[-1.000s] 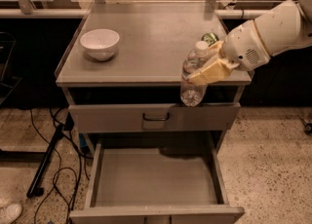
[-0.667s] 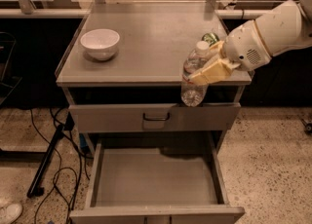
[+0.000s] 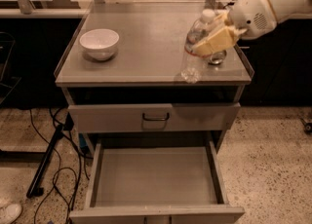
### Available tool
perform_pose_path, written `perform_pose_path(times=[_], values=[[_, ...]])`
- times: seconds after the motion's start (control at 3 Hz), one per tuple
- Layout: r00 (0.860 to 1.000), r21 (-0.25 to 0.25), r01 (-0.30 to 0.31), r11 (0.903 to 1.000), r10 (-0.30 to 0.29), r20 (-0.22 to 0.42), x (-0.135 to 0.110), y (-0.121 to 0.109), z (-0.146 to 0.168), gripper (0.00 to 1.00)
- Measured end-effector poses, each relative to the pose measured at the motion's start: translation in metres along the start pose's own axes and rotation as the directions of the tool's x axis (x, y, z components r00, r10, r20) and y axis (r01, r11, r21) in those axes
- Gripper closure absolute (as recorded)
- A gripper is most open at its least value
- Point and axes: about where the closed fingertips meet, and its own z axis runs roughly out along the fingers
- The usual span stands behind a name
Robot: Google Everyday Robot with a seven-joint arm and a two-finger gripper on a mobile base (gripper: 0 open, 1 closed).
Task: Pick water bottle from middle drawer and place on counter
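Observation:
The water bottle (image 3: 191,66), clear with a white cap, is tilted in my gripper (image 3: 207,46), which is shut on its upper body. My white arm comes in from the upper right. The bottle's base hangs just above or on the counter (image 3: 146,38) near its front right edge; I cannot tell whether it touches. The middle drawer (image 3: 153,177) stands pulled open below, and its grey floor is bare.
A white bowl (image 3: 99,43) sits on the counter's left side. A small metallic can-like object (image 3: 218,58) stands behind the bottle, partly hidden by my gripper. The upper drawer front with its dark handle (image 3: 156,117) is shut. Cables (image 3: 53,169) lie on the floor at left.
My gripper has carried the bottle up and back, from in front of the cabinet's front right edge to over the counter's right side.

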Motion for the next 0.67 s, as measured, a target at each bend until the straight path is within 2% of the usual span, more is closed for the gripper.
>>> perform_pose_path(times=[0.33,0.67], values=[[1.000,0.021,0.013,0.9997,-0.013,0.013,-0.0070,-0.0020,-0.0059,1.00],[1.000,-0.027,-0.023,0.9994,0.023,0.018,0.0001,-0.0105,0.0026,1.00]])
